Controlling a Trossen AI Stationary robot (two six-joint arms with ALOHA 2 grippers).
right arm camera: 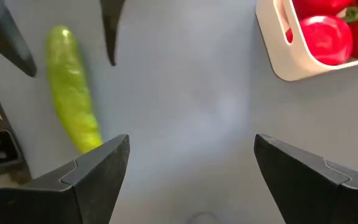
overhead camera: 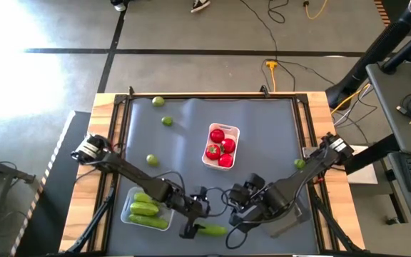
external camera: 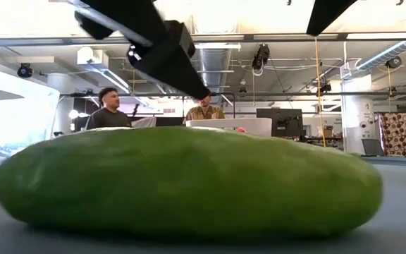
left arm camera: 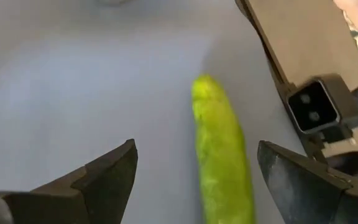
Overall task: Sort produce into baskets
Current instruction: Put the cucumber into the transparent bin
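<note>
Seen from above, a loose cucumber (overhead camera: 211,230) lies on the grey mat (overhead camera: 262,128) at the bottom centre of the frame, just right of the clear tray (overhead camera: 128,211), which already holds several cucumbers (overhead camera: 145,208). The left gripper (overhead camera: 193,223) hangs over the loose cucumber's left end, and the right gripper (overhead camera: 235,214) sits close by to its right; neither holds anything. The white tray (overhead camera: 234,133) with red tomatoes (overhead camera: 220,148) stands in the middle of the mat, and limes (overhead camera: 152,160) lie scattered toward the upper left, with one (overhead camera: 300,163) at the right edge beside the right arm. The left wrist view adds what the overhead cannot: the left gripper (left arm camera: 196,180) has its fingers (left arm camera: 107,177) spread wide with the cucumber (left arm camera: 221,149) lying free between them, untouched. The right wrist view shows the right gripper (right arm camera: 188,171) likewise spread and empty over bare mat, the cucumber (right arm camera: 73,102) off in the left of that frame below the other arm's fingertips (right arm camera: 110,28), and a corner of the white tray (right arm camera: 278,50) with tomatoes (right arm camera: 319,37) in the upper right. The low view alone fills with the cucumber (external camera: 189,183) resting flat on the mat, a dark fingertip (external camera: 182,67) above it and clear of it, and two people (external camera: 108,109) seated in the room behind.
</note>
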